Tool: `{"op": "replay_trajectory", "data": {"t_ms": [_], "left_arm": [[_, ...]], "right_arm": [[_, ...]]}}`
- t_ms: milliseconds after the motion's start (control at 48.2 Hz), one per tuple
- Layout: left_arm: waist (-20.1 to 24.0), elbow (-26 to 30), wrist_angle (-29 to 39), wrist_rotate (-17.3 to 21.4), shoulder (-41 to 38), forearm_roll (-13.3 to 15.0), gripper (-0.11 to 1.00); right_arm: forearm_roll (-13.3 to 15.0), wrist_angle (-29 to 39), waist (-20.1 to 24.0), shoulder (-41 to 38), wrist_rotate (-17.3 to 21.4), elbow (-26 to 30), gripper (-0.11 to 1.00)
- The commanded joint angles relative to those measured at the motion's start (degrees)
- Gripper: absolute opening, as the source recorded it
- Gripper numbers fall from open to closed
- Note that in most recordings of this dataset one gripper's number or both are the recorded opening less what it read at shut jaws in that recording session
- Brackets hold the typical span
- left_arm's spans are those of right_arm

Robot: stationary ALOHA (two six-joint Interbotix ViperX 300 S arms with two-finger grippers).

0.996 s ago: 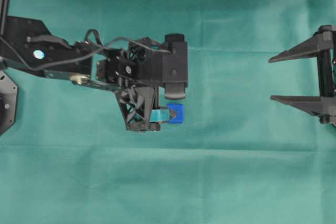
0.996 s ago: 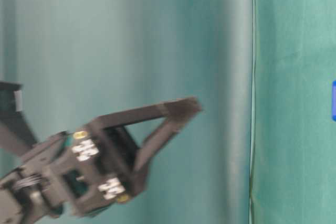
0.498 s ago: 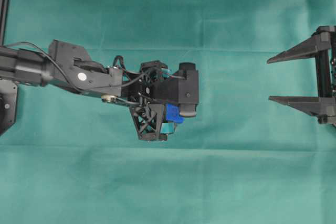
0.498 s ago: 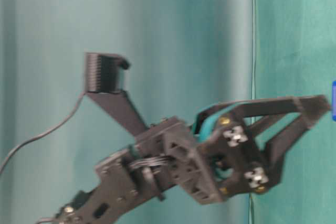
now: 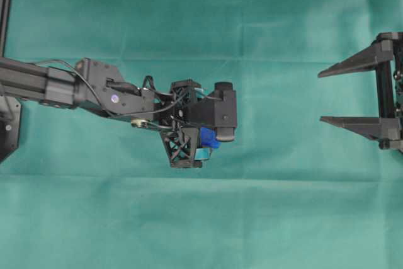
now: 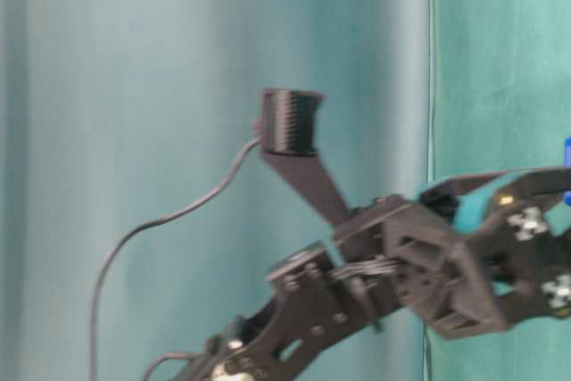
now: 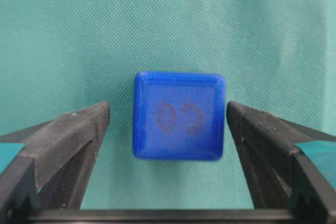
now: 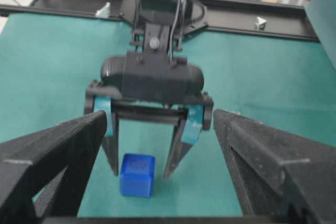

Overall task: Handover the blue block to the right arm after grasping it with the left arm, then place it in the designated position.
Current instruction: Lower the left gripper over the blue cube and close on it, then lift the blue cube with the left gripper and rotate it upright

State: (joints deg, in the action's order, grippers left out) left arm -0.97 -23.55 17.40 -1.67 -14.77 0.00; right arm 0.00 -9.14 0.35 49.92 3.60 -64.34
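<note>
Small bright blue plastic cube [image 7: 179,116] on green cloth-covered counter [image 5: 283,206], between wide-spread fingers of black teal-padded left tool [image 7: 168,124], untouched; all-black right tool [image 5: 352,96] wide too, well apart; risks: off-centre closing nudging cube askew; shallow pinch slipping during handover.

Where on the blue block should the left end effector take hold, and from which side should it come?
Grip the blue block on its two flat side faces, coming straight down from above. It sits square on the green cloth, centred between the open fingers of the left end effector, with a gap on each side. The marked face is up, so closing there probably gives a flat, even hold.
</note>
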Motion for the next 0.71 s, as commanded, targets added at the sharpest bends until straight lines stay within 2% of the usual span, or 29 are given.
{"op": "replay_trajectory", "data": {"t_ms": [0, 415, 498, 622, 685], "left_arm": [[-0.09, 0.7, -1.49, 0.09, -0.09, 0.0, 1.0], [-0.26, 0.88, -2.11, 0.18, -0.79, -0.09, 0.97], [-0.44, 0.79, -1.05, 0.53, -0.88, -0.18, 0.83], [-0.44, 0.79, -1.05, 0.53, -0.79, -0.18, 0.49], [-0.44, 0.88, -1.58, 0.53, -0.79, -0.18, 0.47]], "right_arm": [[-0.09, -0.26, 0.09, -0.26, 0.0, 1.32, 0.93], [-0.09, -0.26, 0.09, -0.35, 0.0, 1.32, 0.93], [-0.09, -0.26, 0.09, -0.35, 0.0, 1.32, 0.93], [-0.09, -0.26, 0.09, -0.35, -0.09, 1.32, 0.93], [-0.09, -0.35, 0.0, -0.35, 0.0, 1.32, 0.93]]}}
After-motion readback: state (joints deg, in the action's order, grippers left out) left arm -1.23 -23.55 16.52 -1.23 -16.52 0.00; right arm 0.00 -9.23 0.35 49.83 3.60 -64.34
